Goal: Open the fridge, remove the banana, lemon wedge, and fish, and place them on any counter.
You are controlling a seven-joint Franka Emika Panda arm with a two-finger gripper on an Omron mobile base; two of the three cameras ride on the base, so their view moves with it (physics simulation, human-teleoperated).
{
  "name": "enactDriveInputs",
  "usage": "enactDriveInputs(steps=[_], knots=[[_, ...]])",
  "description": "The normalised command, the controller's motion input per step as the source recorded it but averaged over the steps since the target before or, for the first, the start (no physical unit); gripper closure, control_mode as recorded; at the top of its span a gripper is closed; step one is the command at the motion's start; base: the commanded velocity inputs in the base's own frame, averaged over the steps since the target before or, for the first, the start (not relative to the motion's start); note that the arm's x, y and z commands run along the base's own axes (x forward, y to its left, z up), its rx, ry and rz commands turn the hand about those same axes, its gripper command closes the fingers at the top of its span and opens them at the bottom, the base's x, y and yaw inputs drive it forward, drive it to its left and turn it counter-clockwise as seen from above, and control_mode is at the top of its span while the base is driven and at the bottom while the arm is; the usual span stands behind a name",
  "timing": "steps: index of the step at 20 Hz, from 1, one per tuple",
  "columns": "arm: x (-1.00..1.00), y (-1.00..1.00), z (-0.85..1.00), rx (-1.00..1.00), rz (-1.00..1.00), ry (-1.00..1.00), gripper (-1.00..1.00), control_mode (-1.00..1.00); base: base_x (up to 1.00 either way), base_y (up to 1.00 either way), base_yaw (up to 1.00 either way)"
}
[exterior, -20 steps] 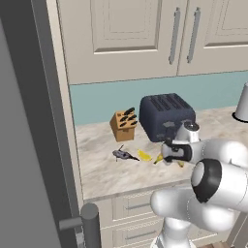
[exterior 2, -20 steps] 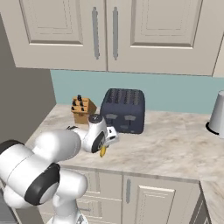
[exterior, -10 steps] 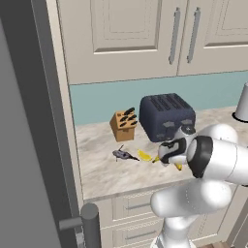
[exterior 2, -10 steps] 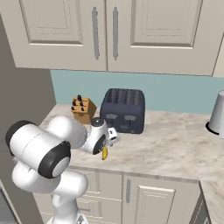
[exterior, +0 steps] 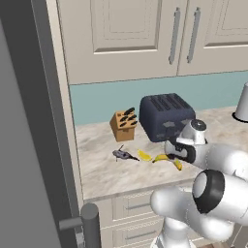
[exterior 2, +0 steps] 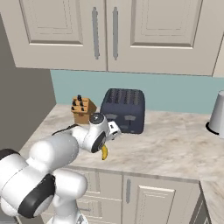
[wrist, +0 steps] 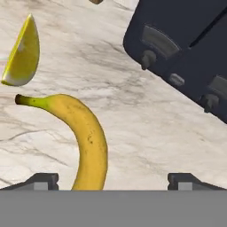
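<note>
With fish, lemon wedge and banana all lying on the table before the toaster, the gripper hovers spread wide over the banana, so the placing looks finished and the arm need only lift away

Left base view: behind the arm on its left, facing forward and down, mid range, fridge door edge at left. Right base view: behind on the right, same facing. Both share the desk, toaster, knife block and wall cabinets. Hand view: very near the desk, over the banana, lemon wedge and toaster front.
</note>
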Motion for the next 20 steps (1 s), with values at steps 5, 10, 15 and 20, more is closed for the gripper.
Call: enactDriveInputs(steps=[5, 10, 15, 20], knots=[[-0.33, 0.0, 1.0, -0.05, 0.0, -0.03, -1.0, -1.0, 0.0, 0.0, 0.0], [-0.49, 0.0, 1.0, 0.0, 0.0, 0.0, -1.0, -1.0, 0.0, 0.0, 0.0], [-0.59, 0.0, 1.0, 0.06, 0.0, 0.06, -1.0, -1.0, 0.0, 0.0, 0.0], [-0.58, 0.01, 1.0, 0.08, 0.0, 0.03, -1.0, -1.0, 0.0, 0.0, 0.0]])
